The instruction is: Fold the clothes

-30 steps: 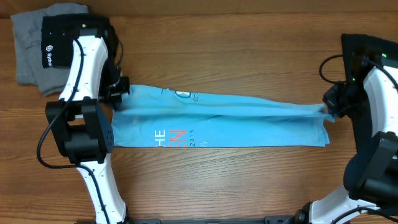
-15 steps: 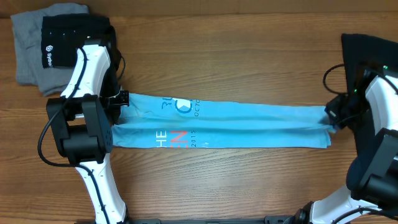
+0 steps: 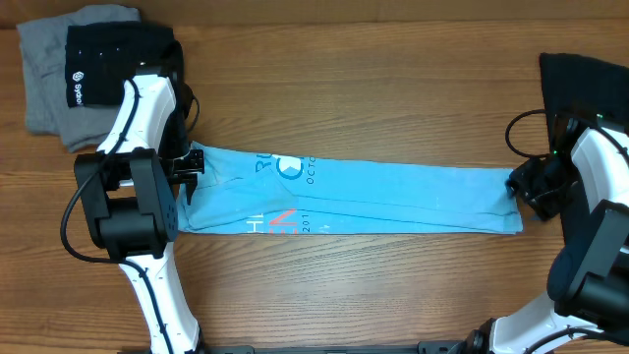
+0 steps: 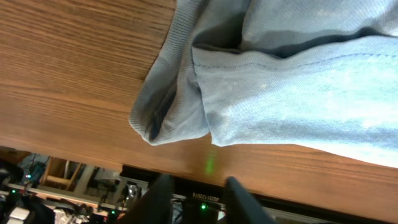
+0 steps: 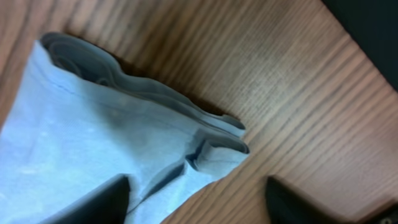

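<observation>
Looking from overhead, we see both hands have just let go: the left hand (image 3: 187,175) and right hand (image 3: 526,192) stand spread at either end of the light blue T-shirt (image 3: 354,197). The shirt lies as a long folded band across the middle of the tabletop (image 3: 344,79). The left wrist view shows its bunched end free. The right wrist view shows its layered end loose. We judge this fold complete.

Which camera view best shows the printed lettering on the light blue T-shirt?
Overhead. It shows the light blue T-shirt laid out as a long strip, with its lettering readable near the left end. The left wrist view shows only a bunched end, the right wrist view only the layered opposite end. Neither shows print.
</observation>
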